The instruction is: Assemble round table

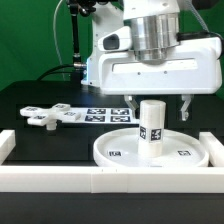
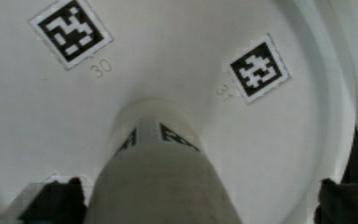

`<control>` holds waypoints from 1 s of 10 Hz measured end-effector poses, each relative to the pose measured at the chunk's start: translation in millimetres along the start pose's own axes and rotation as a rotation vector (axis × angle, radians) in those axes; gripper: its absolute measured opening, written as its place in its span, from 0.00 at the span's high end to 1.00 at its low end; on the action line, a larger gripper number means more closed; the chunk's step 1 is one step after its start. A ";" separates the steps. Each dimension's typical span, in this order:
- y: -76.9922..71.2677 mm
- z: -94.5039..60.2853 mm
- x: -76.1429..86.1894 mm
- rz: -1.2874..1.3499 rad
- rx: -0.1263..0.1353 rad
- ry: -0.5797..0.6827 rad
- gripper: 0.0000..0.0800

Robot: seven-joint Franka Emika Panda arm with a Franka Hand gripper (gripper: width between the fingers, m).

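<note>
The large rimmed round disc (image 1: 118,152) lies flat on the table near the front bar. The short cylindrical leg (image 1: 152,128) stands upright on its middle. My gripper (image 1: 156,106) hangs right over the leg and is open. Its two fingers are spread wide on either side of the leg's top, with gaps to it. In the wrist view the leg (image 2: 167,165) rises between the dark fingertips (image 2: 51,203), above the disc (image 2: 158,90) with its two tags. The cross-shaped foot (image 1: 43,116) lies apart on the exterior view's left.
The marker board (image 1: 98,114) lies behind the disc, beside the foot. A long white border bar (image 1: 110,182) runs along the front, and another (image 1: 5,146) stands on the exterior view's left. The white robot base (image 1: 105,50) is at the back.
</note>
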State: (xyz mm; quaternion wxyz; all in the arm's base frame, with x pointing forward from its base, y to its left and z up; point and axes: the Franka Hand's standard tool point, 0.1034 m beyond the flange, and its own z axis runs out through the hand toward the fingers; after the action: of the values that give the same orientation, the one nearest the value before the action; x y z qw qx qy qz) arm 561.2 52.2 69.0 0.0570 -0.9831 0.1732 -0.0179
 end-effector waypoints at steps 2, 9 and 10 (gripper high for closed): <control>0.0 -0.5 0.7 -0.224 -0.025 0.001 0.19; 9.4 -1.1 4.9 -0.728 -0.035 -0.006 0.19; 6.6 -0.8 3.8 -0.826 -0.051 -0.009 0.19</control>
State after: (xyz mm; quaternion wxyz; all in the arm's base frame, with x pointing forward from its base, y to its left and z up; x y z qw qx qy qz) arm 562.4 44.6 69.1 0.0212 -0.9711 -0.2356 -0.0305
